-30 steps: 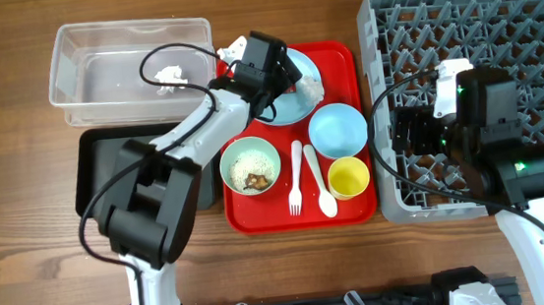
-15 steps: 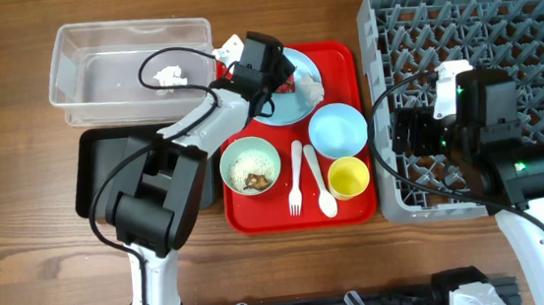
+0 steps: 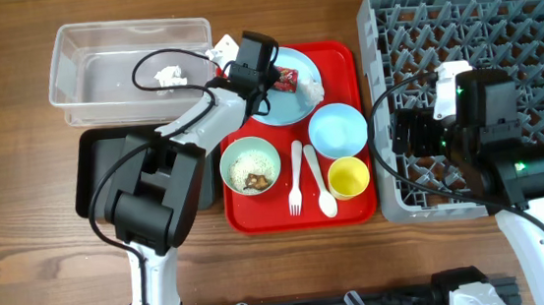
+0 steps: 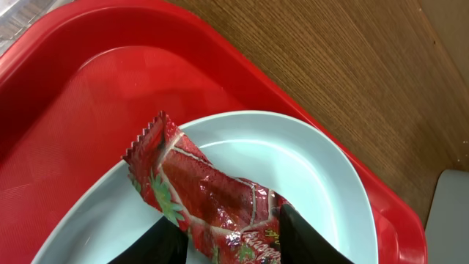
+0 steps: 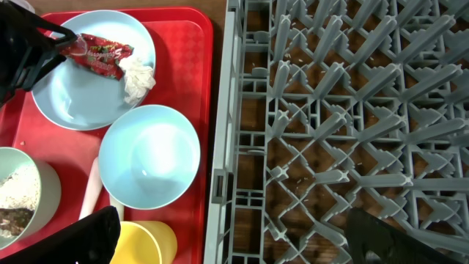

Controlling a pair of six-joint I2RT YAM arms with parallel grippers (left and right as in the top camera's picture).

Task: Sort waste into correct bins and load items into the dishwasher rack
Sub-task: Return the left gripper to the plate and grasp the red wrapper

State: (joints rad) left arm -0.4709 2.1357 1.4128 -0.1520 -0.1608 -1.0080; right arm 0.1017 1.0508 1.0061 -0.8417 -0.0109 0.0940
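A red snack wrapper (image 4: 205, 187) lies on the pale blue plate (image 4: 322, 176) at the back of the red tray (image 3: 338, 58). My left gripper (image 4: 229, 227) is closing on the wrapper's near end, one finger at each side. Crumpled tissue (image 3: 312, 90) sits on the plate's right edge. Another tissue (image 3: 169, 77) lies in the clear tub (image 3: 74, 32). My right gripper (image 5: 231, 242) hangs open over the left edge of the grey rack (image 3: 498, 24), holding nothing.
On the red tray stand a pale blue bowl (image 3: 337, 129), a green bowl (image 3: 251, 164) of crumbs, a yellow cup (image 3: 348, 176), a white fork (image 3: 295, 175) and a spoon (image 3: 320, 183). The black tray (image 3: 96, 173) lies left of it, below the tub.
My left gripper shifted slightly left over the plate and its fingers partly closed around the wrapper. The right arm has not moved.
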